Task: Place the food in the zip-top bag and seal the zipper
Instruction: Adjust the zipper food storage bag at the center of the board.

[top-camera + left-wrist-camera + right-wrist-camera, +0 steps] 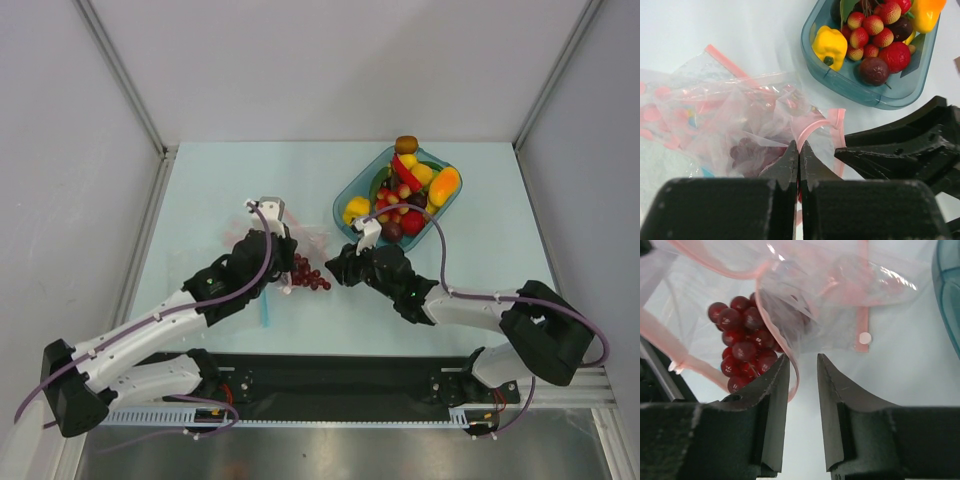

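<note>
The clear zip-top bag point(300, 243) lies crumpled left of centre; it also shows in the left wrist view point(715, 110) and the right wrist view point(840, 295). My left gripper point(283, 268) is shut on the pink zipper point(812, 129) at the bag's mouth point(799, 148). A dark red grape bunch point(309, 274) lies at the open mouth point(742, 347). My right gripper point(337, 272) is open and empty just right of the grapes point(800, 362), the zipper point(792, 375) curling against its left finger. More food fills the dish: a yellow pepper point(830, 46) and a red round fruit point(896, 56).
The teal translucent dish point(343, 200) stands at the back right, close behind my right gripper; its wall shows in the left wrist view point(840, 82) and the right wrist view point(950, 290). A thin blue strip point(268, 312) lies near my left arm. Grey walls enclose the table.
</note>
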Robot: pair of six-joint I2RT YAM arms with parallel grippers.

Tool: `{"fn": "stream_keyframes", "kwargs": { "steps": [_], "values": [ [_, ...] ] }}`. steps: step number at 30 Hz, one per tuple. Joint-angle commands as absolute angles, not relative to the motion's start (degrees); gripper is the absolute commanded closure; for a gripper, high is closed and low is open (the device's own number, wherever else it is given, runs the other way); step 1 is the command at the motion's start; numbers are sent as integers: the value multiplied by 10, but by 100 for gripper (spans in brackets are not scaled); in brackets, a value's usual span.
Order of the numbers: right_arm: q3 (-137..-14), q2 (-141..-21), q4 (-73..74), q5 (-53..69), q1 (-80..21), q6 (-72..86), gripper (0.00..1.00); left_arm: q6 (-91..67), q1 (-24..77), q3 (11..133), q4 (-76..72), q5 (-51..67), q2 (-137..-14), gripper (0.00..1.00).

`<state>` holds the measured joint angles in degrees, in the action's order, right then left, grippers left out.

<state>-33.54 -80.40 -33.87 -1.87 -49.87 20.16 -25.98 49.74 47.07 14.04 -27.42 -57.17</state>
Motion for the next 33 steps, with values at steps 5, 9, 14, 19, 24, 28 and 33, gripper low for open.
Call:
{"fn": "stream_keyframes", "kwargs": {
  "steps": [5,9,14,19,24,28,33],
  "values": [
    [-359,-831,-362,-47,-503,221,70,-271,494,491,116,-290,-547,99],
    [-366,-831,-353,-33,-503,239,90,-270,494,493,117,-291,-552,100],
    [-473,-802,-205,-31,-504,269,100,-266,493,502,112,-306,-571,100],
    [-639,-800,88,-89,-497,298,100,-287,486,573,188,-288,-619,100],
    [-813,-832,274,-112,-491,286,100,-290,479,659,247,-244,-617,100],
    [-894,-841,359,-102,-471,277,100,-279,476,789,357,-232,-646,100],
    [-898,-790,382,-77,-442,274,100,-272,470,877,445,-186,-659,100]
  ]
}}
